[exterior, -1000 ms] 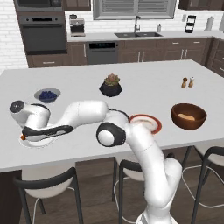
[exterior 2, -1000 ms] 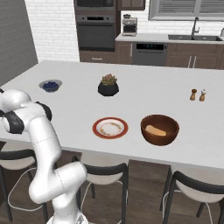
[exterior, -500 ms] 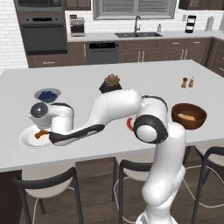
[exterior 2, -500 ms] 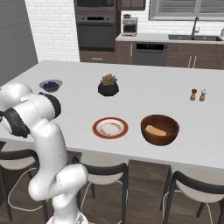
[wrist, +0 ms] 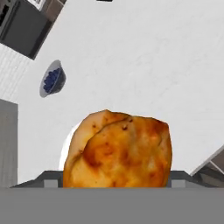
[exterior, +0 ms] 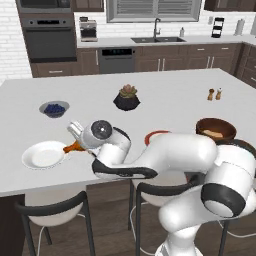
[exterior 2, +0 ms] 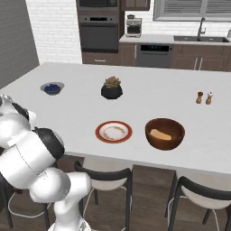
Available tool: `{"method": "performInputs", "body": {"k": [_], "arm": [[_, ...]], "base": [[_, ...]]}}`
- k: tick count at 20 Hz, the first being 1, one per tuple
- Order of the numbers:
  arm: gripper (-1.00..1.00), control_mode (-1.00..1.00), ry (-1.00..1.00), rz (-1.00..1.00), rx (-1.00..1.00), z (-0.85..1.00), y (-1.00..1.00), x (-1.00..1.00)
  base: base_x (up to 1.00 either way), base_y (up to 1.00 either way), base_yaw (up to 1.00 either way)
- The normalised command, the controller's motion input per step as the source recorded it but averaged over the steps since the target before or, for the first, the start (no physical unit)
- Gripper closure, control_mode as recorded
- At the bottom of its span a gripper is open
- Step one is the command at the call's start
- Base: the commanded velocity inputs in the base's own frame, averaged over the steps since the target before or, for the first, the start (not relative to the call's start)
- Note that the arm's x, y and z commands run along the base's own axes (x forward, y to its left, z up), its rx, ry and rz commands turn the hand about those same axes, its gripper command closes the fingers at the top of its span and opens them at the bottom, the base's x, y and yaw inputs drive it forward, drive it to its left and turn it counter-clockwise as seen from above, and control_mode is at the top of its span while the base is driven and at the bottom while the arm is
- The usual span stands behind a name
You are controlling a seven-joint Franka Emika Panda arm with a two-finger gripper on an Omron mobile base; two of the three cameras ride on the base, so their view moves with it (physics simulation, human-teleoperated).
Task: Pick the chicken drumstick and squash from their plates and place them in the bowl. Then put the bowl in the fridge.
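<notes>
We hold the chicken drumstick (wrist: 117,148) pinched in the gripper (exterior: 75,145), lifted just beside the white plate (exterior: 44,154) at the near edge of the surface (exterior: 165,97). The squash (exterior 2: 160,134) already lies inside the bowl (exterior 2: 165,133), well apart from the white plate and just past the red-rimmed plate (exterior 2: 113,131), which now sits bare. By our reckoning, half the loading is done: the drumstick must yet travel across to the bowl, and the bowl's trip to the fridge has not begun. The blueberry bowl (exterior: 54,108) sits beyond the white plate.
</notes>
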Motion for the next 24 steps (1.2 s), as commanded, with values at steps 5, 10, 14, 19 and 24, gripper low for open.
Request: {"method": "performInputs", "body": {"k": [5,10,14,19,24], "arm": [[1.0,-1.0,0.08,0.0,0.18,0.92,-0.98,-0.56],[1.0,-1.0,0.22,0.0,0.05,1.0,-1.0,-0.46],[1.0,-1.0,0.26,0.0,0.0,0.88,-1.0,-0.39],[1.0,-1.0,0.23,0.0,-0.06,0.57,-0.99,-0.27],[1.0,-1.0,0.07,0.03,-0.17,0.02,-1.0,-0.24]], "base": [[0.0,0.0,0.0],[0.0,0.0,0.0],[0.0,0.0,0.0],[0.0,0.0,0.0],[0.0,0.0,0.0]]}}
